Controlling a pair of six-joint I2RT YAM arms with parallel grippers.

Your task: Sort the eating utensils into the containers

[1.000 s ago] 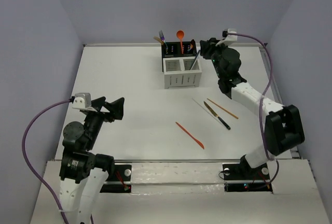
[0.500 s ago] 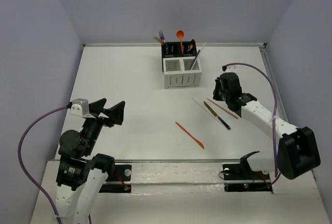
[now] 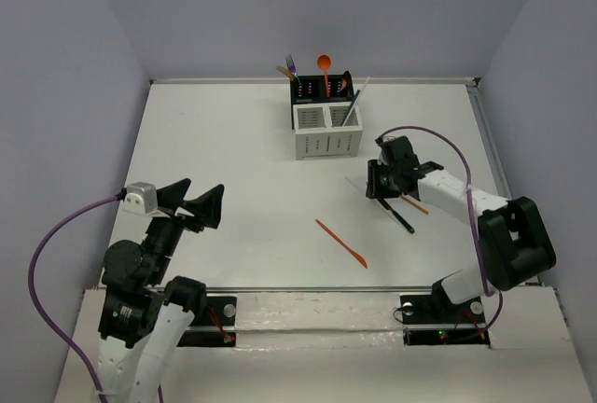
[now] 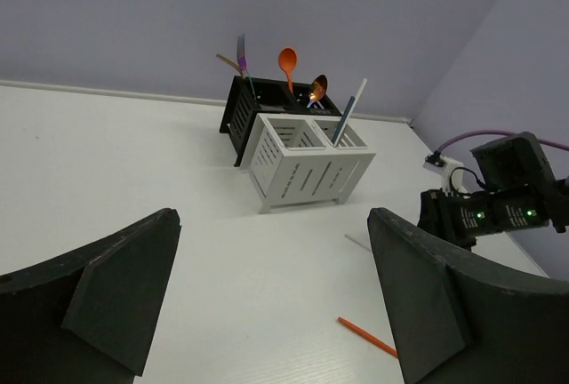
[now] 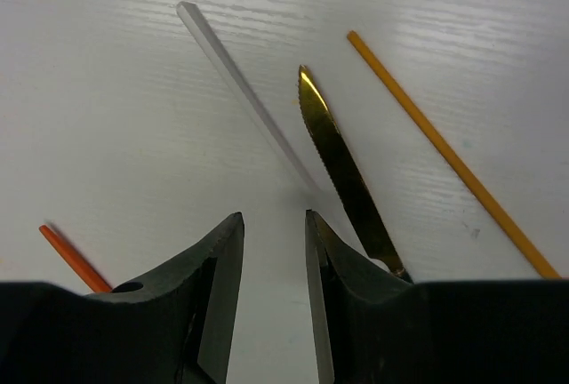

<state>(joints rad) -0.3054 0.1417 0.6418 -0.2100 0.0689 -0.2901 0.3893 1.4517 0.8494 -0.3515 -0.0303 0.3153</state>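
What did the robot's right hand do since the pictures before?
The right hand left the containers, swung back toward the robot and dropped low over the white chopstick and gold knife. It holds nothing. Both utensils lie where they were; the containers and left hand barely moved.

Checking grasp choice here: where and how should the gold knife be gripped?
Probably the dark handle, from straight above, straddling its width. The gold knife lies flat on the table, and the white chopstick lies close beside its blade.
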